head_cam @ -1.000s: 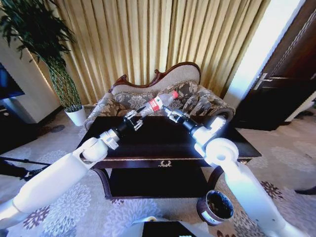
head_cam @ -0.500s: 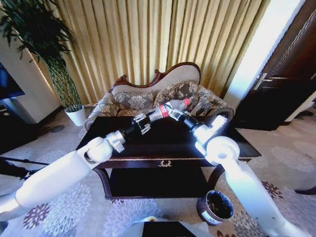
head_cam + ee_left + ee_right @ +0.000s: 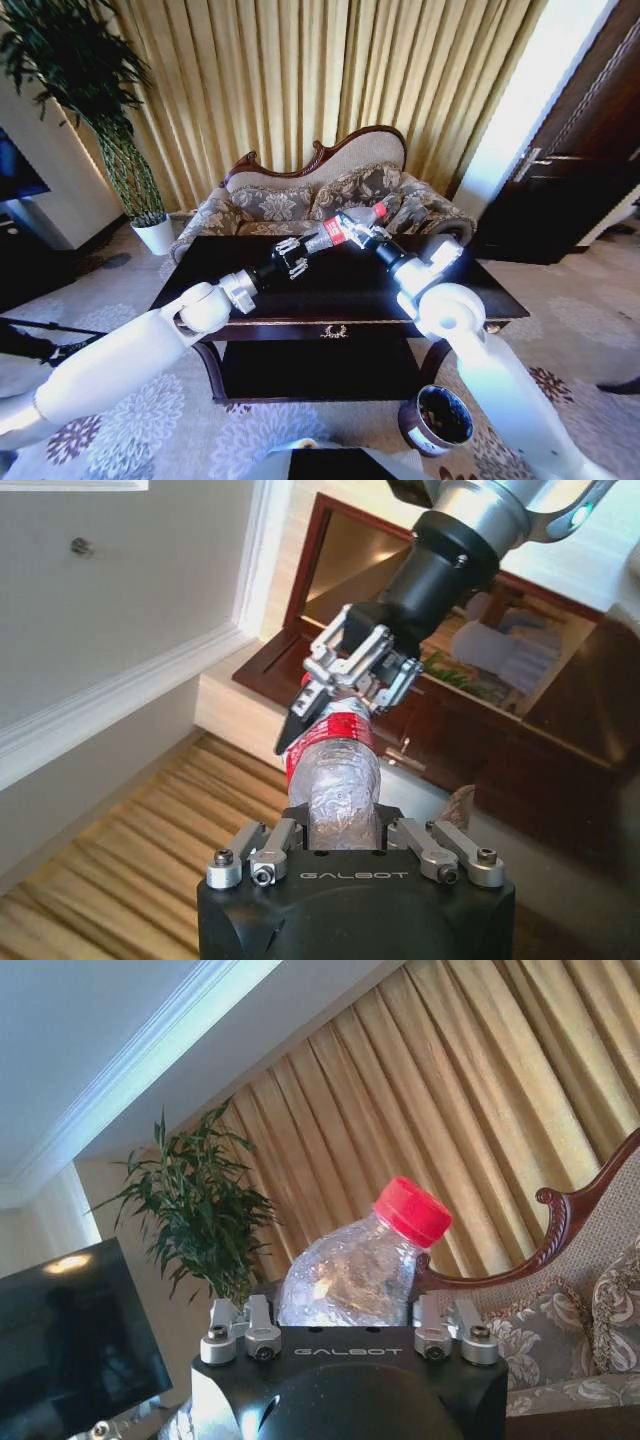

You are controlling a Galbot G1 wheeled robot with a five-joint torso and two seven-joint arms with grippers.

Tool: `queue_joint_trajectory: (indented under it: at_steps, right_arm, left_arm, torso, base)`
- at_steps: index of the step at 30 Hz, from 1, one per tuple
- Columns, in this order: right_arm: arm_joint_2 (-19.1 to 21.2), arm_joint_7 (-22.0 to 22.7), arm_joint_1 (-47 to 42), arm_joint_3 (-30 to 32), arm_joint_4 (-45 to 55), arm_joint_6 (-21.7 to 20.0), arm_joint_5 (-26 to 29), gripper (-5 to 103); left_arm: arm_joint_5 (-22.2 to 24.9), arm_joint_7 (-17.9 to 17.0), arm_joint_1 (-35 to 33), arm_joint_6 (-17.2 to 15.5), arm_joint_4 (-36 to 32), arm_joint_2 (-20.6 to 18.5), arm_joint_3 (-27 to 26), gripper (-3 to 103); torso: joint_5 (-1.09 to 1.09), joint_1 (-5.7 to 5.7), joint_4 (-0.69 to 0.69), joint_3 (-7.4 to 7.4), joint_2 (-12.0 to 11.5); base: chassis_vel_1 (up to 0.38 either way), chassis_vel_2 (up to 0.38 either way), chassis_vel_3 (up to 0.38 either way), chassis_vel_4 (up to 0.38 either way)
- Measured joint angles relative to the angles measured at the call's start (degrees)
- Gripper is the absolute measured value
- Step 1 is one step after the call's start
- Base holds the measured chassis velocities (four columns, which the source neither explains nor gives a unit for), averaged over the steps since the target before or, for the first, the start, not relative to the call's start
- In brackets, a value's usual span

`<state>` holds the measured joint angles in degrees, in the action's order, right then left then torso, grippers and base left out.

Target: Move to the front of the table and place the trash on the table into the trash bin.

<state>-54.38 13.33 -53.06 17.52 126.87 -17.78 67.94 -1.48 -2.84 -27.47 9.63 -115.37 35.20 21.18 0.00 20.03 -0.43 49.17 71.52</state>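
Bottle (image 3: 345, 229) held in air above table (image 3: 470, 290), left gripper clamped on it at base, right gripper (image 3: 372, 236) still closing nr cap; risk: uneven release → drop/roll, well short of bin (image 3: 437, 420).

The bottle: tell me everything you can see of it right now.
The bottle is clear, crinkled plastic with a red cap and a red-and-white label. It is off the table, held roughly level above its far side, in front of the sofa. Both hands are on it: the left hand takes its base end, and the right hand is at the cap end, fingers around the body beside the label. Nothing else touches it. It looks empty, though that is hard to confirm.
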Motion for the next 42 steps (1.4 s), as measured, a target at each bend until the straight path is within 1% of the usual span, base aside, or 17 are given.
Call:
queue_joint_trajectory:
  at_steps: [3,6,8,9,10,14,17,19,22,23,24,27,33,35,38,40,42]
  right_arm:
    - [0.08,-0.27,-0.11,0.05,0.03,-0.03,-0.04,53]
    - [0.05,-0.44,-0.54,0.36,-0.22,0.27,-0.69,44]
    - [-0.02,-0.44,-0.65,0.45,-0.41,0.42,-0.93,40]
    - [-0.07,-0.44,-0.73,0.53,-0.64,0.55,-1.09,40]
    - [-0.13,-0.44,-0.8,0.63,-0.96,0.69,-1.33,33]
    - [-0.3,-0.2,-0.89,0.9,-2.37,1.16,-2.47,28]
    - [-0.43,-0.05,-0.82,1.45,-4.1,1.86,-4.52,27]
    - [-0.5,0.18,-0.74,1.67,-4.54,2.02,-5.07,27]
    - [-0.16,1.19,-1.07,2.27,-7.38,3.9,-12.93,27]
    - [0.09,1.22,-1.41,2.41,-8.26,4.49,-16.44,27]
    - [0.09,1.22,-1.41,2.41,-8.26,4.49,-16.44,27]
    - [0.85,2.67,-3.1,3.14,-10.65,5.48,-27.03,27]
    - [1.05,6.07,-7.15,4.49,-10.81,5.1,-31.25,27]
    - [0.94,6.11,-7.76,4.79,-10.73,5.05,-32.12,27]
    - [0.16,6.15,-11.03,6.3,-9.95,3.89,-34.81,27]
    - [0.0,6.15,-11.98,6.6,-9.57,3.68,-35.09,27]
    - [-0.55,6.08,-15.16,7.46,-8.24,3.15,-36.33,27]
  left_arm:
    - [1.21,-1.27,-0.33,-1.63,-0.94,-0.51,0.44,29]
    - [2.5,-2.27,-0.7,-2.61,-1.4,-0.63,0.5,45]
    - [2.89,-2.5,-0.8,-2.72,-1.45,-0.63,0.5,45]
    - [3.06,-2.6,-0.84,-2.74,-1.49,-0.63,0.5,50]
    - [3.22,-2.62,-0.89,-2.76,-1.62,-0.64,0.5,56]
    - [4.54,-2.71,-0.93,-2.71,-2.27,-0.64,0.41,68]
    - [7.29,-2.69,-0.76,-3.5,-3.41,-0.64,-0.17,84]
    - [8.31,-2.69,-0.78,-3.86,-3.71,-0.64,-0.49,84]
    - [16.84,-5.83,-3.14,-9.06,-5.19,-1.15,-4.68,98]
    - [19.02,-7.28,-4.12,-10.59,-5.33,-1.06,-6.16,99]
    - [19.02,-7.28,-4.12,-10.59,-5.33,-1.06,-6.16,99]
    - [26.98,-13.74,-9.72,-15.88,-4.65,1.39,-15.25,100]
    - [31.36,-21.54,-18.09,-20.55,-2.29,5.18,-28.29,100]
    - [31.63,-22.66,-19.43,-21.16,-2.15,5.52,-29.92,100]
    - [34.81,-25.34,-25.11,-24.85,-2.47,6.87,-37.93,100]
    - [36.04,-25.77,-26.42,-25.62,-2.75,7.09,-39.82,100]
    - [40.56,-26.33,-31.27,-28.72,-4.17,7.59,-45.67,100]
  torso:
    - [0.0,0.0,0.01,0.0,0.0]
    - [-0.01,0.0,0.0,0.0,0.0]
    - [0.0,0.0,0.0,0.0,0.0]
    - [-0.01,0.0,0.0,0.0,0.0]
    - [0.0,0.0,0.0,0.0,0.0]
    - [0.02,0.0,0.0,0.0,0.0]
    - [0.0,0.0,0.0,0.0,0.0]
    - [0.01,0.0,0.0,0.0,0.0]
    - [0.01,0.0,0.01,0.0,0.0]
    - [0.01,0.0,0.02,0.0,0.0]
    - [0.01,0.0,0.02,0.0,0.0]
    - [-0.01,0.0,-0.01,0.0,0.0]
    - [-0.01,0.0,0.01,0.0,0.0]
    - [-0.01,0.0,0.0,0.0,0.0]
    - [-0.01,0.0,0.01,0.0,0.0]
    - [0.0,0.0,0.01,0.0,0.0]
    - [-0.01,0.0,0.0,0.0,0.0]
  base:
    - [0.0,0.0,0.0,0.0]
    - [0.0,0.0,0.0,0.0]
    - [0.0,0.0,0.0,0.0]
    - [0.0,0.0,0.0,0.0]
    - [0.0,0.0,0.0,0.0]
    - [0.0,0.0,0.0,0.0]
    - [0.0,0.0,0.0,0.0]
    - [0.0,0.0,0.0,0.0]
    - [0.0,0.0,0.0,0.0]
    - [0.0,0.0,0.0,0.0]
    - [0.0,0.0,0.0,0.0]
    - [0.0,0.0,0.0,0.0]
    - [0.0,0.0,0.0,0.0]
    - [0.0,0.0,0.0,0.0]
    - [0.0,0.0,0.0,0.0]
    - [0.0,0.0,0.0,0.0]
    - [0.0,0.0,0.0,0.0]
